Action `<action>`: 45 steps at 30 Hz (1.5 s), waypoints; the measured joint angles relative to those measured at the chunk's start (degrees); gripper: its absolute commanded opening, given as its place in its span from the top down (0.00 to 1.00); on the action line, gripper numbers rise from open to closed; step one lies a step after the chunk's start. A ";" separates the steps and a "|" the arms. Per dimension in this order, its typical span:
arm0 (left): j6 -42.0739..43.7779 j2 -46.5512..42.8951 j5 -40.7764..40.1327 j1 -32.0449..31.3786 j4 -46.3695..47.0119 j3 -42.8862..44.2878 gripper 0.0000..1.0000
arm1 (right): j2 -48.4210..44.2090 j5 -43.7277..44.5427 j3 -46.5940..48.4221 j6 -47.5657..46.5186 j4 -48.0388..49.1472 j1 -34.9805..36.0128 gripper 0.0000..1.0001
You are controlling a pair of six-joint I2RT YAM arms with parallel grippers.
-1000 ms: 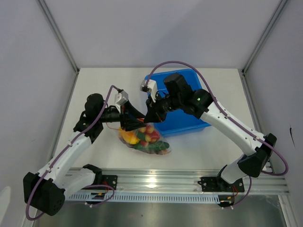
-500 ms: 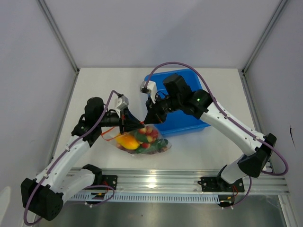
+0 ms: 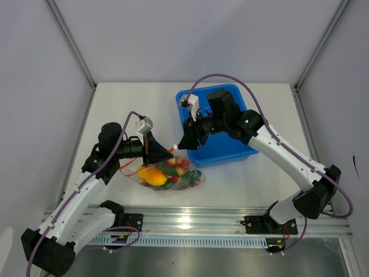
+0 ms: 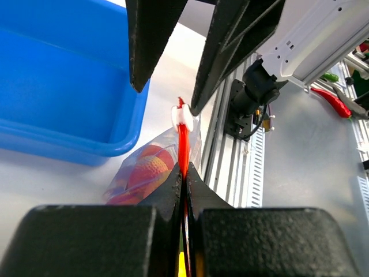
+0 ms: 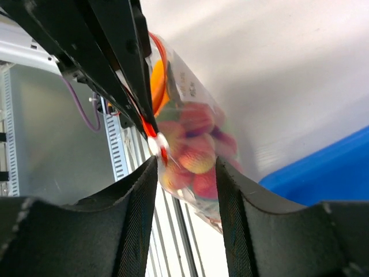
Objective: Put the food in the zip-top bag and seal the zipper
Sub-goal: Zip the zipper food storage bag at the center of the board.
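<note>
The clear zip-top bag [image 3: 172,176] holds the food [image 3: 155,174]: an orange-yellow piece, small red fruits and green pieces. My left gripper [image 3: 159,152] is shut on the orange-red zipper [image 4: 183,147], pinching the strip between its fingertips [image 4: 173,183]. The strip's white slider [image 4: 183,117] sticks out just past them. My right gripper [image 3: 183,143] stands open right at that slider end, one finger on each side, touching nothing. In the right wrist view the slider [image 5: 157,142] and the filled bag [image 5: 196,147] lie just beyond my open right gripper [image 5: 185,170].
A blue plastic bin [image 3: 222,131] stands behind and to the right of the bag, under the right arm. The aluminium rail [image 3: 190,219] runs along the table's front edge, close to the bag. White walls with grey posts enclose the table.
My left gripper closed on the zipper strip and drew back left, pulling the bag with it. My right gripper opened, let go of the zipper end and shifted slightly right.
</note>
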 measured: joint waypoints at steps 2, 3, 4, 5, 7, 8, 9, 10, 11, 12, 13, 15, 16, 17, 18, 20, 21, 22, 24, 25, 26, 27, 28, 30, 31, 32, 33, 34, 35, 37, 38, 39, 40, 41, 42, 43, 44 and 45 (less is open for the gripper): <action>-0.50 -0.07 -0.07 0.00 -0.79 0.00 0.99 | -1.20 -0.94 -2.69 0.55 1.42 -0.92 0.54; -0.66 -0.07 -0.09 0.00 -1.11 -0.02 0.99 | -1.90 -1.81 -4.37 0.92 2.43 -1.38 0.54; -0.98 -0.07 -0.11 0.00 -1.49 -0.02 0.99 | -2.49 -2.89 -6.01 1.40 3.45 -1.77 0.54; -1.18 -0.07 -0.11 0.00 -1.66 -0.02 0.99 | -2.93 -3.91 -7.52 1.84 4.61 -2.10 0.55; -1.66 -0.07 -0.11 0.00 -1.88 -0.02 0.99 | -3.63 -5.95 -10.25 2.67 7.04 -2.40 0.56; -1.86 -0.07 -0.11 -0.02 -1.92 -0.02 1.00 | -3.76 -6.82 -11.15 3.10 7.89 -2.43 0.57; -1.95 -0.07 -0.11 -0.02 -1.92 -0.02 1.00 | -3.78 -7.78 -11.80 3.37 8.74 -2.40 0.57; -1.97 -0.07 -0.13 -0.04 -1.92 -0.02 0.99 | -3.76 -8.70 -12.33 3.61 9.75 -2.40 0.58; -1.97 -0.07 -0.17 -0.07 -1.92 -0.02 0.99 | -3.78 -9.35 -12.61 3.82 10.43 -2.38 0.58; -2.01 -0.07 -0.22 -0.07 -1.95 -0.02 0.99 | -3.78 -10.27 -12.87 4.24 11.32 -2.34 0.59; -2.03 -0.07 -0.31 -0.09 -1.97 -0.02 0.99 | -3.85 -11.06 -13.14 4.57 12.28 -2.23 0.59; -2.10 -0.07 -0.61 -0.11 -2.08 -0.02 0.99 | -4.11 -12.26 -13.57 5.09 13.97 -2.01 0.60; -2.12 -0.07 -0.83 -0.11 -2.27 -0.02 0.99 | -4.42 -12.61 -13.99 5.46 14.99 -1.90 0.61; -2.14 -0.07 -1.16 -0.11 -2.56 -0.02 0.99 | -4.81 -13.00 -14.47 5.84 15.69 -1.86 0.62; -2.16 -0.04 -1.25 -0.11 -2.84 -0.02 0.99 | -5.18 -13.31 -14.93 6.10 16.44 -1.77 0.62; -2.64 -0.07 -1.51 -0.11 -3.21 -0.02 0.99 | -5.57 -14.01 -15.58 6.67 17.62 -1.68 0.64; -3.10 -0.07 -1.68 -0.11 -3.17 -0.02 0.99 | -5.60 -14.43 -15.80 7.06 18.14 -1.64 0.65; -3.54 -0.07 -1.81 -0.11 -3.13 -0.02 0.99 | -5.60 -14.71 -16.11 7.30 18.71 -1.57 0.67; -4.28 -0.13 -2.08 -0.11 -2.95 -0.02 0.99 | -5.60 -15.06 -17.11 7.93 20.37 -1.44 0.69; -4.57 -0.20 -2.19 -0.11 -2.82 -0.02 0.99 | -5.60 -15.10 -17.70 8.31 21.22 -1.31 0.71; -4.90 -0.31 -2.23 -0.11 -2.69 -0.02 1.00 | -5.60 -15.10 -18.18 8.55 21.79 -1.27 0.74; -5.01 -0.44 -2.23 -0.11 -2.62 -0.02 0.99 | -5.60 -15.06 -18.80 8.85 22.51 -1.18 0.76; -5.11 -0.59 -2.23 -0.11 -2.58 -0.02 0.99 | -5.60 -15.02 -19.28 9.16 23.19 -1.05 0.78; -5.46 -0.83 -2.21 -0.11 -2.49 -0.02 0.99 | -5.60 -14.88 -20.22 9.97 24.94 -0.74 0.80; -5.55 -0.94 -2.21 -0.11 -2.47 -0.02 0.99 | -5.60 -14.80 -20.63 10.36 26.03 -0.61 0.82; -5.66 -1.03 -2.21 -0.11 -2.40 -0.02 0.99 | -5.60 -14.78 -20.94 10.58 26.97 -0.52 0.82; -5.95 -1.07 -2.19 -0.13 -2.32 -0.02 0.99 | -5.60 -14.67 -21.27 10.97 27.91 -0.46 0.84; -6.05 -1.09 -2.19 -0.13 -2.19 -0.02 0.99 | -5.60 -14.53 -21.53 11.23 28.76 -0.39 0.87; -6.32 -1.09 -2.19 -0.13 -2.08 -0.02 0.99 | -5.57 -14.49 -21.70 11.56 29.42 -0.33 0.88; -6.51 -1.11 -2.16 -0.13 -1.81 -0.02 1.00 | -5.46 -14.29 -21.86 12.17 30.53 -0.26 0.92; -6.58 -1.14 -2.16 -0.13 -1.75 -0.02 0.99 | -5.33 -14.19 -21.88 12.33 31.01 -0.24 0.99; -6.64 -1.14 -2.16 -0.13 -1.66 -0.02 1.00 | -5.25 -14.03 -21.92 12.48 31.36 -0.20 1.00; -6.80 -1.14 -2.16 -0.13 -1.53 -0.02 0.99 | -5.18 -13.60 -22.21 12.90 31.98 -0.11 1.00; -6.88 -1.14 -2.19 -0.13 -1.51 -0.04 0.99 | -5.14 -13.29 -22.45 13.31 32.44 -0.04 1.00; -6.91 -1.14 -2.23 -0.11 -1.53 -0.11 0.99 | -5.14 -13.05 -22.67 13.53 32.79 -0.02 1.00; -6.91 -1.11 -2.36 -0.11 -1.64 -0.13 0.99 | -5.14 -12.46 -22.88 13.86 33.11 0.07 1.00; -6.91 -1.11 -2.58 -0.09 -1.88 -0.13 1.00 | -5.14 -11.41 -23.12 14.21 33.46 0.24 1.00; -6.93 -1.11 -2.69 -0.09 -1.99 -0.13 0.99 | -5.16 -10.27 -23.43 14.60 33.92 0.46 1.00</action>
